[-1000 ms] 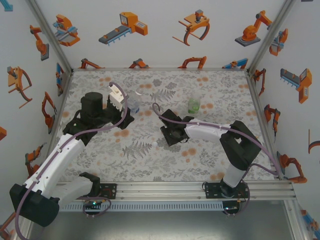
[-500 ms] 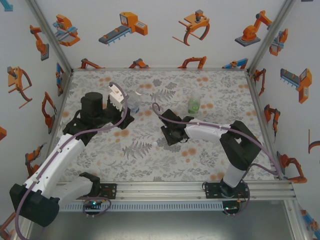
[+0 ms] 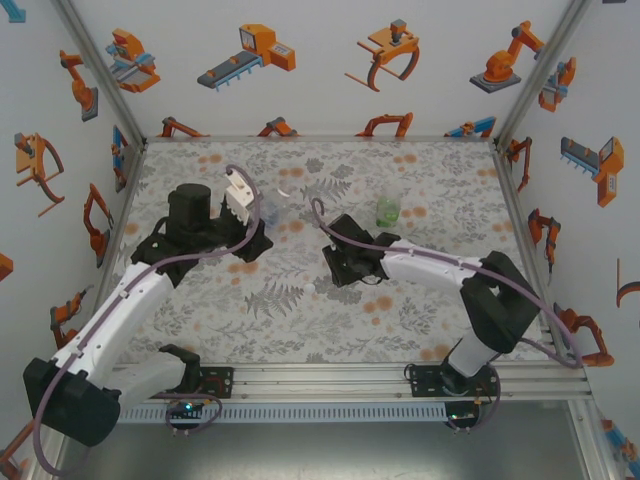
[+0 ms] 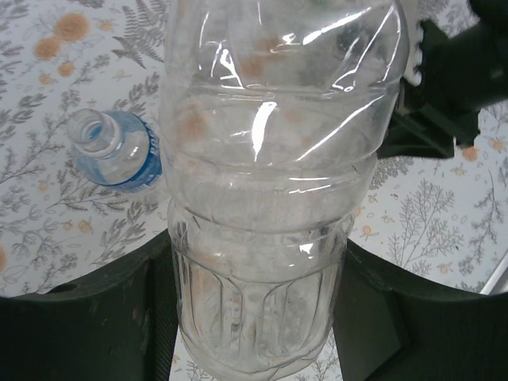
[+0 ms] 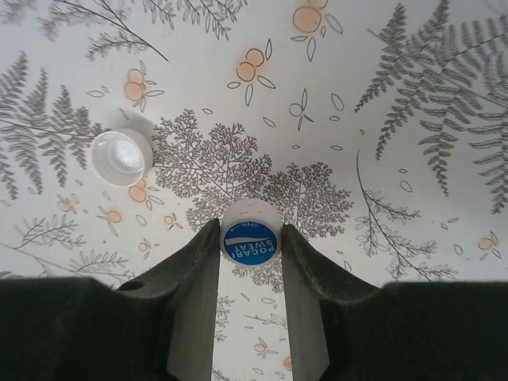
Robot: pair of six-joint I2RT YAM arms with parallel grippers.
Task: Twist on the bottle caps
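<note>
The right tool [image 5: 250, 230] pinches a blue-printed cap [image 5: 249, 244] by its rim. The printed top faces up toward the wrist, so the threaded side points down at the tabletop [image 5: 413, 262]. The left tool [image 4: 254, 266] is clamped around the body of a clear bottle [image 4: 274, 151]. Seen from above, that bottle sits to the left of the cap and a little farther back, with the two tools apart across the middle of the tabletop. The cap would therefore have to travel left and far to meet the bottle's neck. The neck is out of sight at the wrist, and I cannot tell its tilt. A white cap [image 5: 119, 156] lies loose just left of the right tool. A blue-labelled bottle [image 4: 111, 151] stands uncapped beside the held one.
</note>
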